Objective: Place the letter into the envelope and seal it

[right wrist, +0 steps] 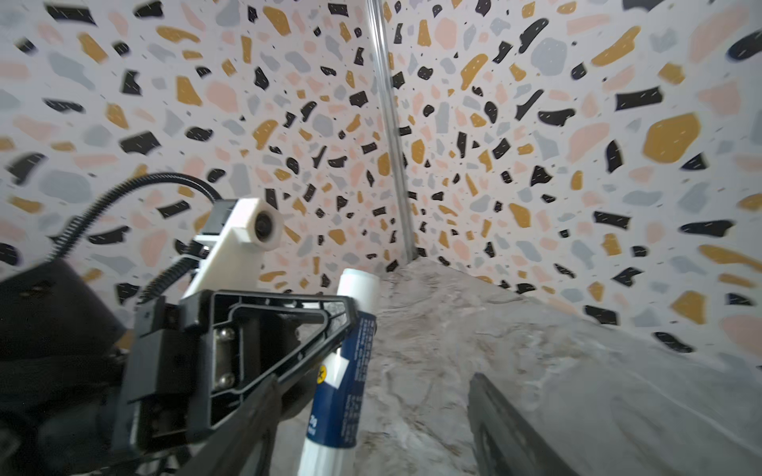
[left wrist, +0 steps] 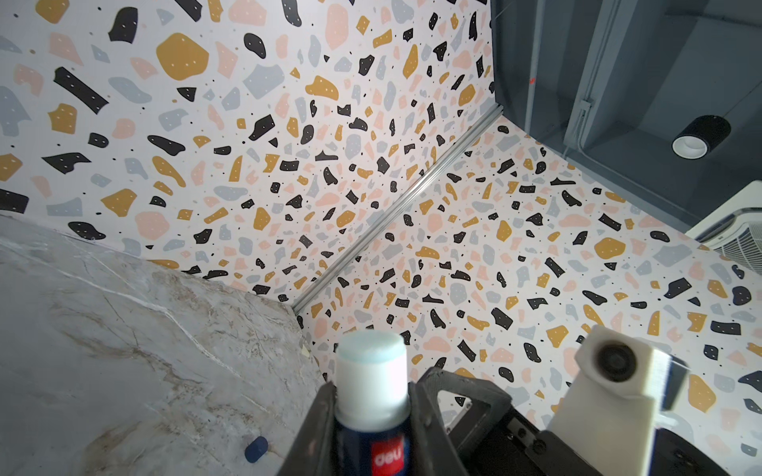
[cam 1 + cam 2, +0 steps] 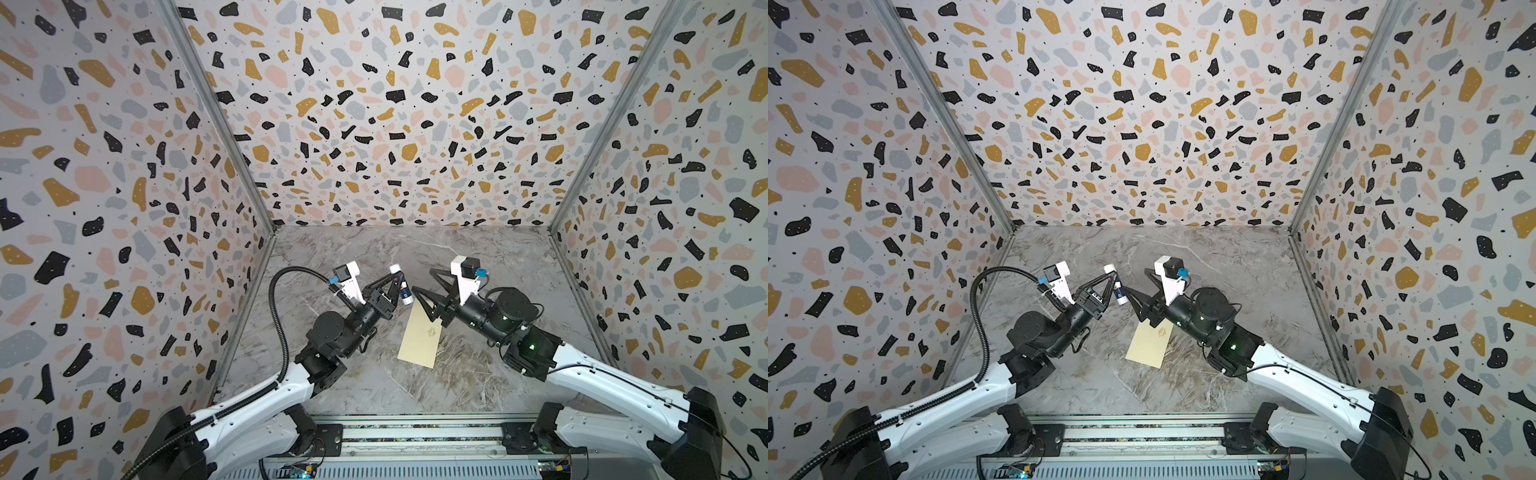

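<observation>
Nearest the lens: an uncapped glue stick (image 2: 371,412), pale tip outward, pinched between the fingers of the left gripper (image 2: 376,383). Just beside it, the right gripper (image 3: 421,279): jaws spread wide, nothing between them. Beneath its lower finger in both top views, the far end of the envelope (image 3: 420,336); touching or not, cannot tell. Lies flat on the marble table (image 3: 478,257), emblem (image 3: 431,331) up, between the two arms. Elsewhere on the marble, in the left wrist view, a dark blue cap (image 2: 256,448).
</observation>
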